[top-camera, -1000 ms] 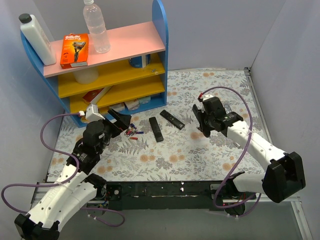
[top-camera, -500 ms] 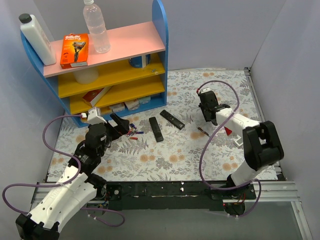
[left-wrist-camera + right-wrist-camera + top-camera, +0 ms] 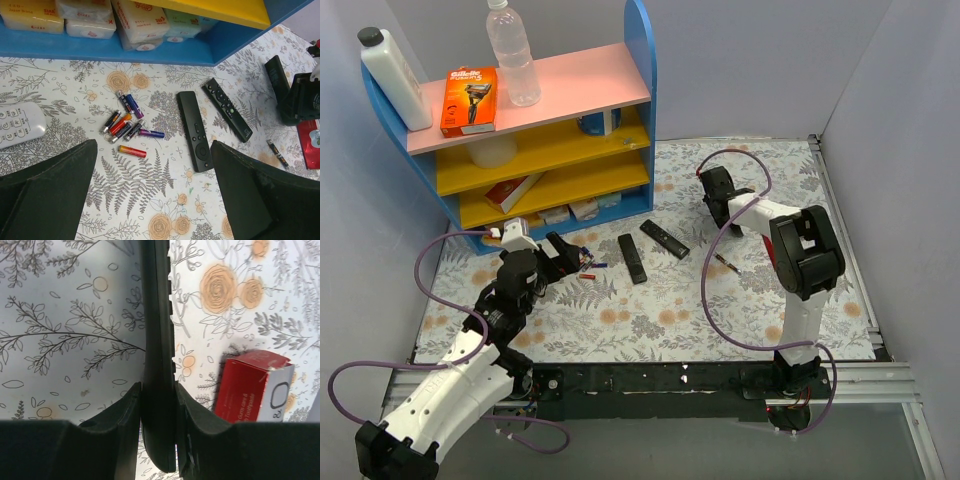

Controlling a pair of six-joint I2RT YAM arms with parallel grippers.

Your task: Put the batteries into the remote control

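Observation:
My right gripper [image 3: 157,387] is shut on a black remote control [image 3: 157,315], held on edge above the flowered mat. In the top view that gripper [image 3: 718,195] hangs right of the shelf. Two thin dark batteries [image 3: 276,152] with yellowish ends lie end to end on the mat [image 3: 725,263], nearer the front than it. My left gripper [image 3: 152,165] is open and empty above the mat, just short of a pile of red and blue cells [image 3: 124,122]. It also shows in the top view [image 3: 558,256].
Two more black remotes [image 3: 194,130] [image 3: 226,108] lie side by side mid-mat, and a white remote [image 3: 17,125] lies far left. A red box [image 3: 252,385] sits by the right gripper. The blue shelf unit [image 3: 520,130] stands behind the pile.
The right arm has swung back, keeping hold of the black remote, and the two thin batteries now show on the mat. The left gripper has edged toward the pile.

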